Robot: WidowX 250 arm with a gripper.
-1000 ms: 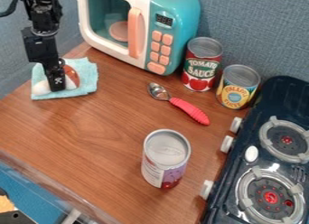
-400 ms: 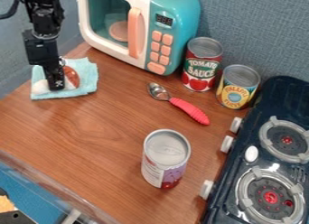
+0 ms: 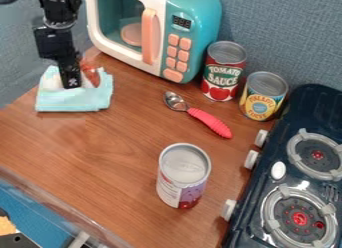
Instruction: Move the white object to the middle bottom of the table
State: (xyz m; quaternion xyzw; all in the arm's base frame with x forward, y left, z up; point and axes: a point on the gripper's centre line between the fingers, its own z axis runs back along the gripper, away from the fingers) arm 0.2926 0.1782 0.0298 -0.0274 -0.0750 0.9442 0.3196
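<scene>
Left of the toy microwave in our view, we see the white object against the pale blue cloth. The end effector is down at it; it is pinching.

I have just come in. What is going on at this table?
The robot's gripper is down at a white object, over a light blue cloth on the far left of the table. I cannot tell if the grip is firm. The object is not yet at the bottom middle; a can stands upright nearer there.
</scene>
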